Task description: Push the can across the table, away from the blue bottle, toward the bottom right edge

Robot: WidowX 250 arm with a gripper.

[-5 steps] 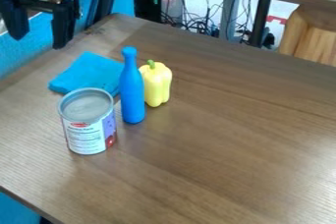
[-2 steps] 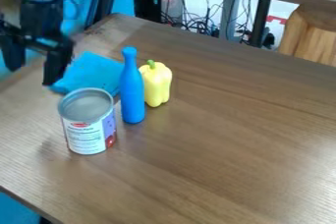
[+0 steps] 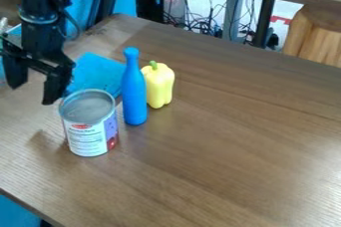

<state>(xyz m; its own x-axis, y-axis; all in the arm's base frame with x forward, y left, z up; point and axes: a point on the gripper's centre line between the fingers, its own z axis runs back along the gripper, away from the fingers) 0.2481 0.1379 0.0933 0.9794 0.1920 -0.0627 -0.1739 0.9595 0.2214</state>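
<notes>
Black gripper (image 3: 35, 85) hangs over the table's (image 3: 220, 136) L side, fingers (image 3: 53, 86) spread apart w/ nothing btwn them, near the up-L side of an upright can (image 3: 91, 129) w/ grey top and partly in front of a folded blue cloth (image 3: 97, 74) lying flat. Upright blue bottle (image 3: 134, 91) stands just R of the can & cloth, w/ a yellow bell pepper (image 3: 158, 85), green stem up, right beside it on its R; all 4 items sit on the L half of the brown wood surface.

Glossy, smooth blue bottle (image 3: 134, 94).
</notes>
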